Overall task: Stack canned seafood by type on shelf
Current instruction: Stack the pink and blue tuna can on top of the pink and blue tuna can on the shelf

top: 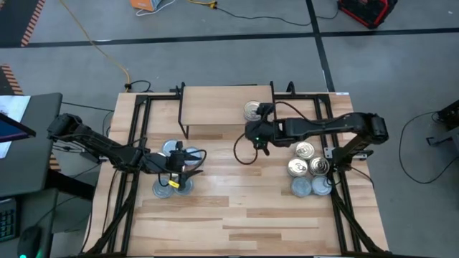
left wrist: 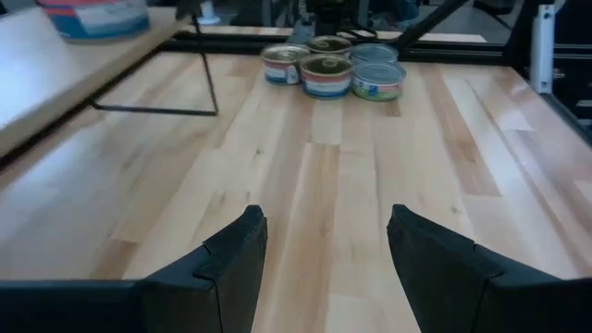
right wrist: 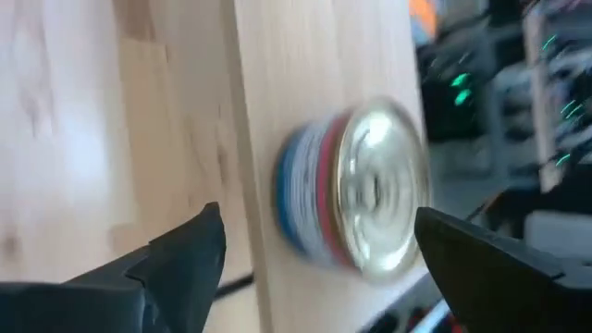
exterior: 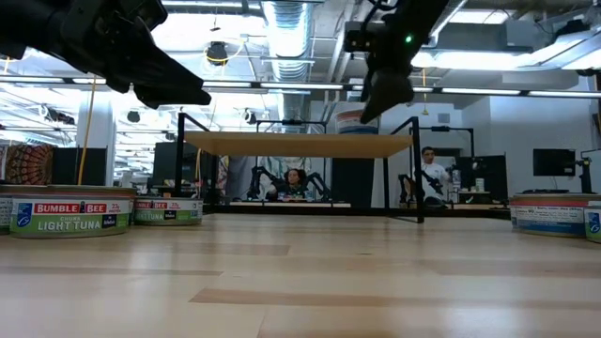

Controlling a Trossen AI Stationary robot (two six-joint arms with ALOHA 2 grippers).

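Note:
The shelf (top: 215, 107) stands at the table's far middle, with one silver-topped tin with a red and blue label (top: 252, 110) resting on its right end. My right gripper (top: 262, 115) hovers open just by that tin; in its wrist view the tin (right wrist: 356, 190) lies beyond the spread fingers, untouched. My left gripper (top: 188, 161) hangs open above the left group of tins (top: 172, 150), nothing between its fingers (left wrist: 324, 250). In the low view, the right gripper (exterior: 383, 92) is above the shelf top (exterior: 300, 144).
Several tins (top: 308, 170) sit in a cluster at the table's right side, seen far off in the left wrist view (left wrist: 328, 69). Four more tins (top: 174, 187) lie near the left gripper, one reading light tuna (exterior: 70, 211). The table's near half is bare wood (top: 237, 222).

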